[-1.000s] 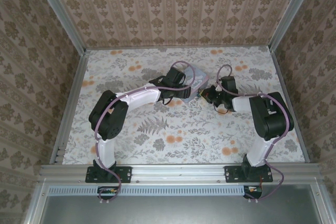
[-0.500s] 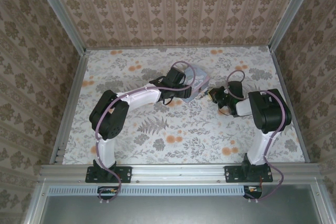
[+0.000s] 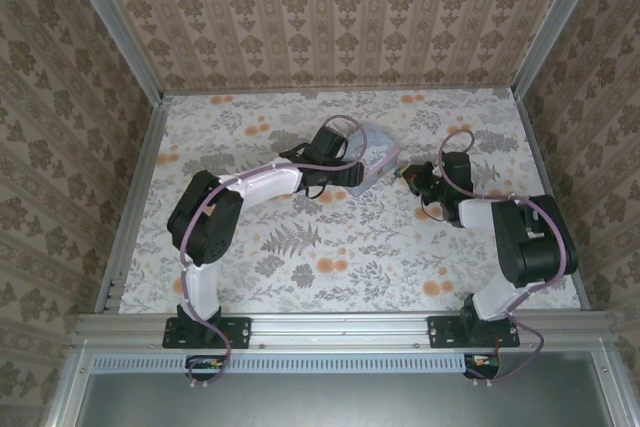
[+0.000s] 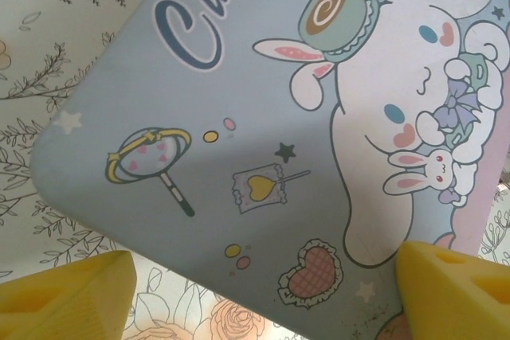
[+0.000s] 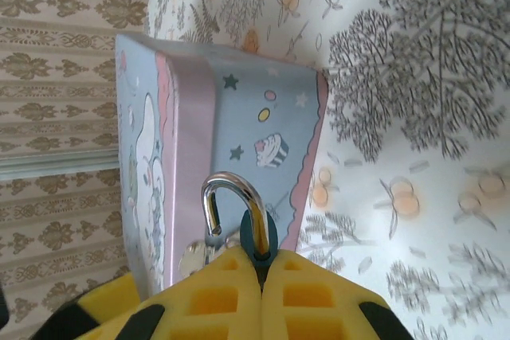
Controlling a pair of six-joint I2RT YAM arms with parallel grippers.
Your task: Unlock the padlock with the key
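Wide over the tin [image 4: 239, 101], tight on the padlock [image 5: 259, 235].
On the left, left gripper [image 4: 263, 292] with jaws far apart above the tin's blue bunny lid. On the right, right gripper [image 5: 259, 276] pinched shut on the padlock, silver loop sticking out, just beside the tin's side.

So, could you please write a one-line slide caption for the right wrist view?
Right gripper shut on the small blue padlock, its silver shackle exposed, pale-blue cartoon tin behind.
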